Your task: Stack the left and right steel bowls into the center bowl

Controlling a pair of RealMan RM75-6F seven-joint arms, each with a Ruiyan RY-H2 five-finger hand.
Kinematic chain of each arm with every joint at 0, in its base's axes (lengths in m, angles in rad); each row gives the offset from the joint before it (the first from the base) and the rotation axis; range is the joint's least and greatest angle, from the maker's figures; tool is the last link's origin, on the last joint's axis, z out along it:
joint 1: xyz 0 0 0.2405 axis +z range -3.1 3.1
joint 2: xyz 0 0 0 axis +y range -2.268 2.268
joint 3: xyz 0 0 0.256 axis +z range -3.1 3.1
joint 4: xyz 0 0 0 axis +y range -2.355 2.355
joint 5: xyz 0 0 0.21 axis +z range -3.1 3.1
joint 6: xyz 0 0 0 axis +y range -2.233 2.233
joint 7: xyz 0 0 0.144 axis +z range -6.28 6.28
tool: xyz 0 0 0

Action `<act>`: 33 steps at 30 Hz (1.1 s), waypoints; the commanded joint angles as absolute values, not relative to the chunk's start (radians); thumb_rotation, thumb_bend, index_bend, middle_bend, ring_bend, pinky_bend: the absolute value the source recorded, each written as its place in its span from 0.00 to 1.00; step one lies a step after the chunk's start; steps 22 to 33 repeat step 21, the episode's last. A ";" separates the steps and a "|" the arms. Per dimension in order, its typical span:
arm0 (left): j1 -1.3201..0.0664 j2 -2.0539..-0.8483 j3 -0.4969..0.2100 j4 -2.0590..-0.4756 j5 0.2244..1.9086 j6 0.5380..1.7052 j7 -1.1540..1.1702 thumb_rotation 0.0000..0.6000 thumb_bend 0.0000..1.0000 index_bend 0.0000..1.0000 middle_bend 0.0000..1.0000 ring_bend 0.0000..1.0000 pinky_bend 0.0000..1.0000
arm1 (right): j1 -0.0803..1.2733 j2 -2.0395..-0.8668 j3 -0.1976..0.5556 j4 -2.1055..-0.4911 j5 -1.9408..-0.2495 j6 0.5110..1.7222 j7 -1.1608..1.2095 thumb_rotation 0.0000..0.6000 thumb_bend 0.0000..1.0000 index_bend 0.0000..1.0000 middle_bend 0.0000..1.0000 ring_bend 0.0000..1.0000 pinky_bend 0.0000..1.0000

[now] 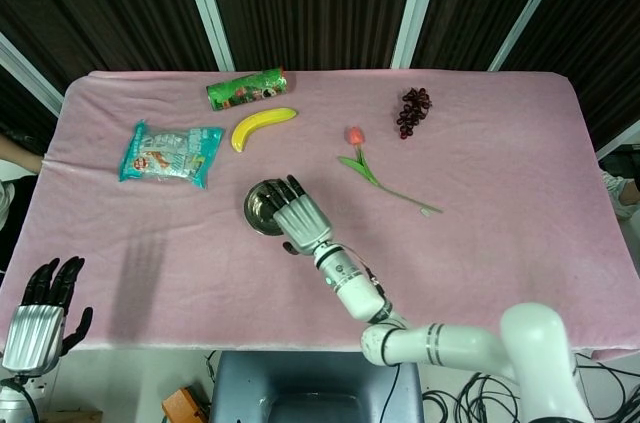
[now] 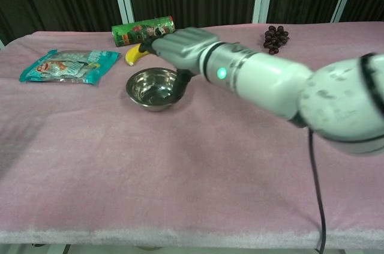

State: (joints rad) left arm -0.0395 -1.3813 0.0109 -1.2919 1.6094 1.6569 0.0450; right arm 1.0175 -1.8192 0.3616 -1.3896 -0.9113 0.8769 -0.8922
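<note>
While my right hand [image 2: 183, 50] hovers empty at the steel bowl's [image 2: 155, 89] rim, fingers loosely apart, my left hand [image 1: 40, 318] hangs off the table, fingers spread.

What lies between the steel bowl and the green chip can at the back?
The banana lies between the steel bowl and the green chip can, clear of both; the head view shows this best.

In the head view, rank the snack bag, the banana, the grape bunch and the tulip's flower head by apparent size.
1. snack bag
2. banana
3. grape bunch
4. tulip's flower head
All lie at a similar depth on the table, so nearness hardly skews this.
</note>
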 commanded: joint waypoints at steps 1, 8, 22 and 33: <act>-0.035 -1.373 0.015 -1.303 1.622 1.666 0.057 1.00 0.42 0.00 0.09 0.04 0.11 | 0.808 -1.473 0.215 -1.760 -1.020 1.020 -0.849 1.00 0.34 0.00 0.00 0.00 0.00; -0.017 -1.339 0.031 -1.366 1.619 1.658 0.126 1.00 0.42 0.00 0.09 0.04 0.11 | 0.437 -1.168 -0.095 -1.930 -1.345 1.377 -0.670 1.00 0.34 0.00 0.00 0.00 0.00; -0.007 -1.306 0.046 -1.445 1.641 1.647 0.187 1.00 0.42 0.00 0.09 0.04 0.11 | 0.124 -1.197 -0.184 -1.518 -1.524 1.661 -0.119 1.00 0.34 0.00 0.00 0.00 0.00; -0.007 -1.306 0.046 -1.445 1.641 1.647 0.187 1.00 0.42 0.00 0.09 0.04 0.11 | 0.124 -1.197 -0.184 -1.518 -1.524 1.661 -0.119 1.00 0.34 0.00 0.00 0.00 0.00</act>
